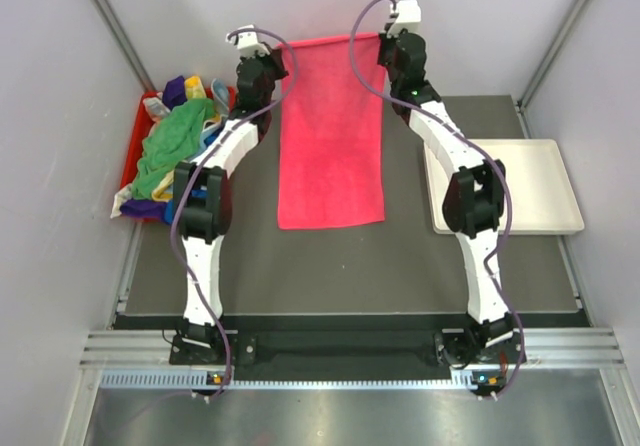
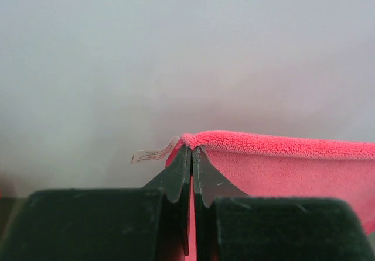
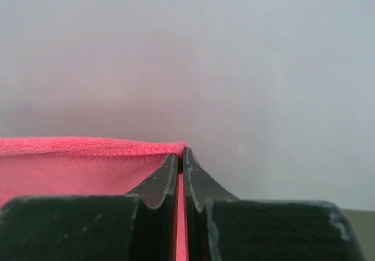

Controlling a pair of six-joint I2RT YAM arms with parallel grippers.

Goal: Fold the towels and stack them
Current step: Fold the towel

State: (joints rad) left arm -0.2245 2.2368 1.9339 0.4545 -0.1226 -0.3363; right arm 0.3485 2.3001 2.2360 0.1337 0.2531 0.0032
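Pink towel [image 1: 331, 131] hangs out flat between the two arms. Its long axis runs far-to-near up the middle of the mat [image 1: 350, 266]. The short far edge is lifted up at the back, in front of the wall [image 1: 330, 1]. The short near edge is down at about mid-mat. Can't tell how much of the cloth actually rests on the mat. The far edge is level and stretched left to right, and the side edges are straight with no fold in them.

Left gripper [image 1: 283, 51] is on the towel's far-left corner. In the left wrist view the fingers [image 2: 179, 176] are pinched together with only a sliver of pink between them, so the corner is clamped. A small white label [image 2: 153, 153] sticks out to the left of the pinch. The towel hem runs off to the right from there.

Right gripper [image 1: 381, 41] is on the far-right corner. In the right wrist view the fingers [image 3: 161, 182] are squeezed closed the same way, with a thin pink strip showing in the slit. The hem runs off to the left.

The other towels [image 1: 175, 141] are a loose heap of green, purple, yellow and blue in the red bin [image 1: 133, 141] at the left edge. They spill over the bin's near end, just beside the left arm. White tray [image 1: 520, 186] sits on the right side of the mat, partly under the right arm.
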